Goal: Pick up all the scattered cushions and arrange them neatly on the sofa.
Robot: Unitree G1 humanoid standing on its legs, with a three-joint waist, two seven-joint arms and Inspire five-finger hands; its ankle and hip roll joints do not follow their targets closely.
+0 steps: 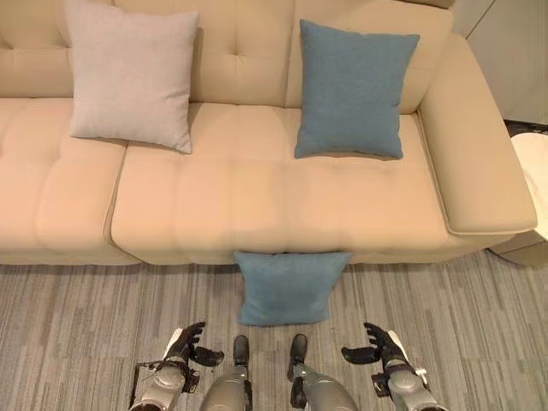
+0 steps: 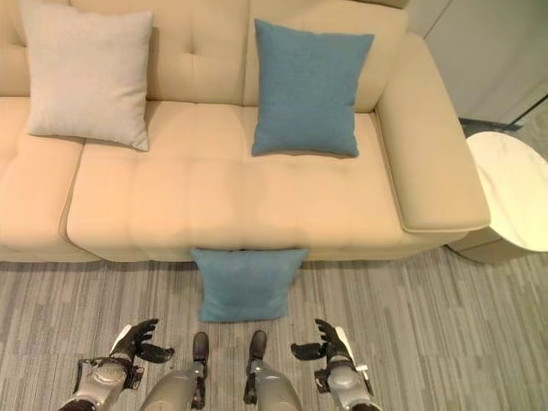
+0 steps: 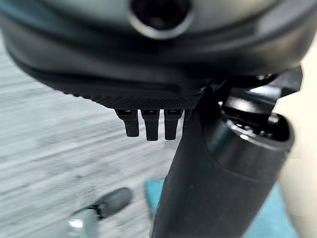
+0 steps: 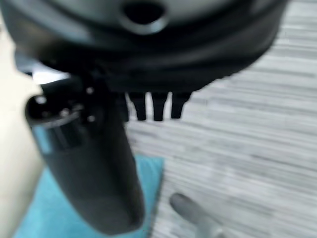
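A teal cushion [image 1: 287, 287] lies on the floor, leaning against the front of the beige sofa [image 1: 257, 205]. Two more cushions stand upright against the sofa's back: a light grey one [image 1: 130, 73] at the left and a teal one [image 1: 351, 90] towards the right. My left hand [image 1: 187, 342] hovers low at the bottom left of the floor cushion, fingers relaxed and holding nothing. My right hand [image 1: 377, 345] mirrors it at the bottom right, open too. Both hands are apart from the cushion. In the right wrist view, the teal floor cushion [image 4: 74, 198] shows past the thumb.
The sofa's right armrest [image 1: 475, 145] ends near a round white side table [image 2: 514, 193]. Grey striped carpet [image 1: 86, 325] covers the floor in front of the sofa. The sofa seat between the two upright cushions is bare.
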